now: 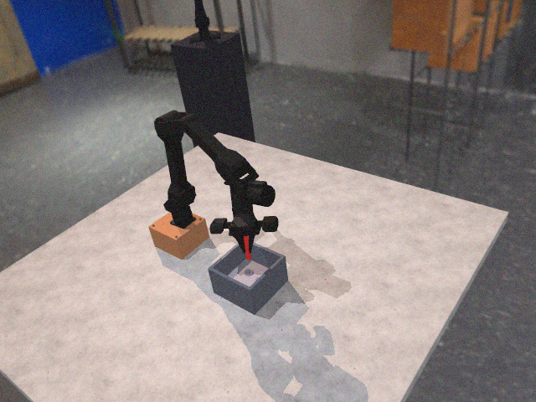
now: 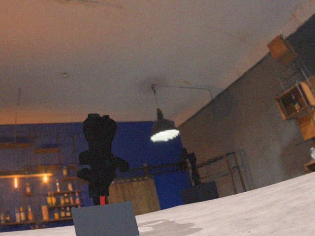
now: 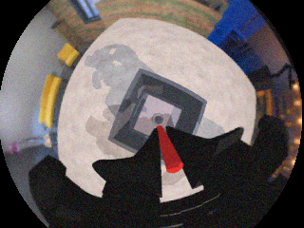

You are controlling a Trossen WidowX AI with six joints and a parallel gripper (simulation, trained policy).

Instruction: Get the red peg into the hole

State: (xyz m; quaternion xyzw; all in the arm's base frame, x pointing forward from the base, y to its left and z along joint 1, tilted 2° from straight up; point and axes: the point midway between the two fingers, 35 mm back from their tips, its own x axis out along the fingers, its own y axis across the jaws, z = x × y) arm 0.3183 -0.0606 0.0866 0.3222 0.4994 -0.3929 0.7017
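Tool (image 1: 246, 250) (image 2: 100, 201) (image 3: 161, 130): one, black, pointing downward, its fingers closed on the red peg.

Peg (image 1: 247, 247) (image 2: 102, 200) (image 3: 170, 151): one, red, slender, gripped between the fingers; near upright with a slight tilt in the top view. Its lower end shows against the opening of the box; whether that end is below the rim cannot be told.

Box (image 1: 270, 291) (image 2: 106, 219) (image 3: 201, 115): one, dark grey-blue, open above, standing on the desk (image 1: 389, 260) (image 2: 229, 210) (image 3: 228, 90); right of and below the middle of its own shadow-free neighbour, the orange base block, in no contact with it.

Plate (image 1: 239, 275) (image 3: 147, 124): one, pale, at the bottom of the box, with a round hole around its middle. The peg stands outside this hole.

Base block (image 1: 162, 237): one, orange, carrying the black arm (image 1: 176, 164) (image 2: 100, 142), left of the box in the top view.
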